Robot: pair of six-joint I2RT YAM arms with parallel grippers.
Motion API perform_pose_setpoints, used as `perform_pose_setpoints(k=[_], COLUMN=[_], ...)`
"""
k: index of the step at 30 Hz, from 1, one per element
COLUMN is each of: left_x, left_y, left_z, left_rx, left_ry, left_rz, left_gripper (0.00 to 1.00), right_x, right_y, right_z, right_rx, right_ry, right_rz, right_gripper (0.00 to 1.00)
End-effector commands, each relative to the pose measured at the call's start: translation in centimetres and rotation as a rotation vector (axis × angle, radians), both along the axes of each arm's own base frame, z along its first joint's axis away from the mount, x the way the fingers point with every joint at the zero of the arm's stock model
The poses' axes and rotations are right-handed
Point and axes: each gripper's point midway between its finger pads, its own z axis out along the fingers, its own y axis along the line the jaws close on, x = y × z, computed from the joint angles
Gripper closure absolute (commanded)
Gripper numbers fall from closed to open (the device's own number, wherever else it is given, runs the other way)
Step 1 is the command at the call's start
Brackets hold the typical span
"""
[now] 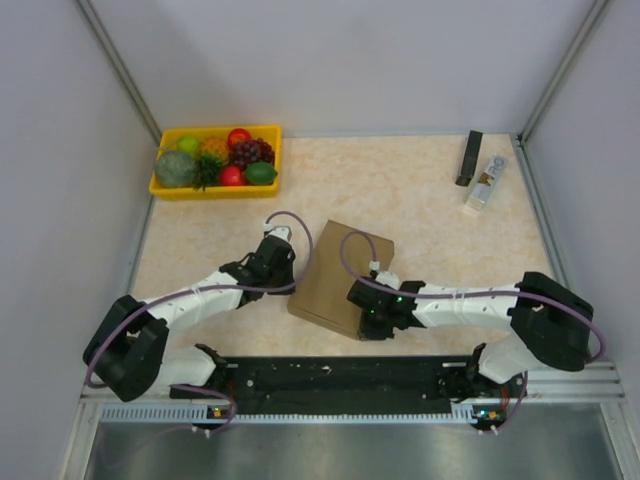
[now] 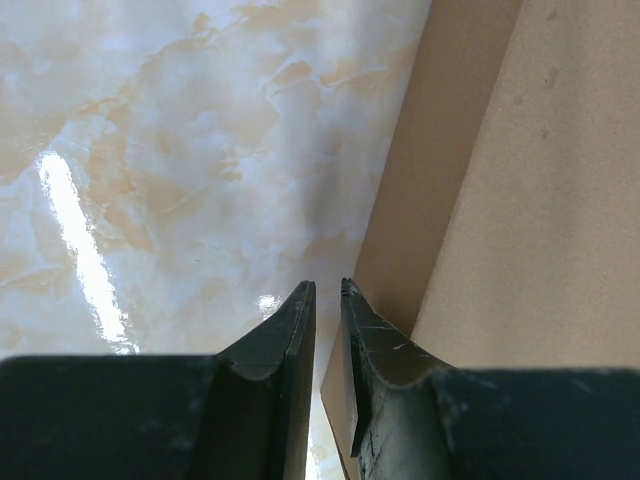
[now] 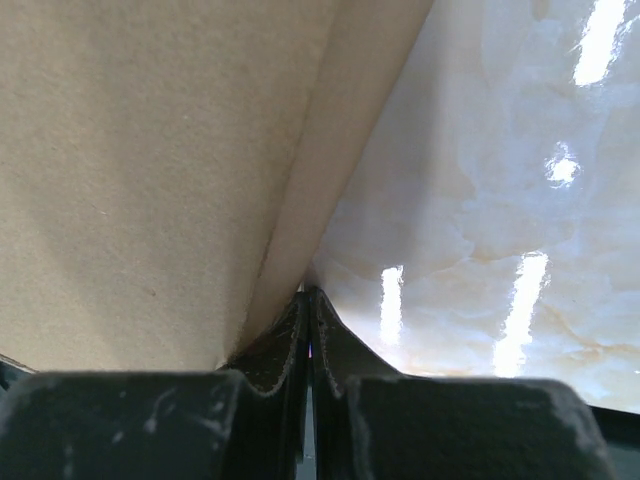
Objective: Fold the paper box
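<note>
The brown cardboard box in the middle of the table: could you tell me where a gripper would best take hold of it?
Probably by the thin side walls. The brown cardboard box lies flat and closed, its broad top too wide for two fingers. Its left and right edges face the left gripper and right gripper, so coming in sideways from each flank suits it.

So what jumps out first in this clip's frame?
The brown paper box lies closed at mid-table, flanked by both arms: the left gripper at its left edge, the right gripper at its near right corner, fingers together. Next, the yellow tray of fruit at the far left corner draws the eye.
</note>
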Motion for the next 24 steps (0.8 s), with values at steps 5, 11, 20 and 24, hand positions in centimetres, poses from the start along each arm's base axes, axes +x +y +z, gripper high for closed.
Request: perform_pose_setpoints(k=[5,11,20,24], left_x=[-8.2,-8.2,-8.4,-7.2], left_y=[-7.5,-7.5,-7.7,-6.3], left_z=[0.8,1.7,1.9,1.5], left_rx=[-0.308,-0.355,-0.361,-0.285], left_ry=[0.222,0.188,0.174,0.145], left_rz=[-0.253,-0.230,-0.216,-0.163], left_gripper=[0.78,0.78,0.79,0.70], right_x=[6.8,7.0,9.7,9.5], right_y=[14.7,12.4,10.6,8.4], right_z=[13.3,18.0,15.5,13.3], right_rx=[0.694,0.989,0.783,0.663], right_ry=[-0.359,-0.514,-0.437,-0.421], right_rz=[0.045,-0.038,-0.260,-0.277], right_gripper=[1.00,1.00,1.00,1.00])
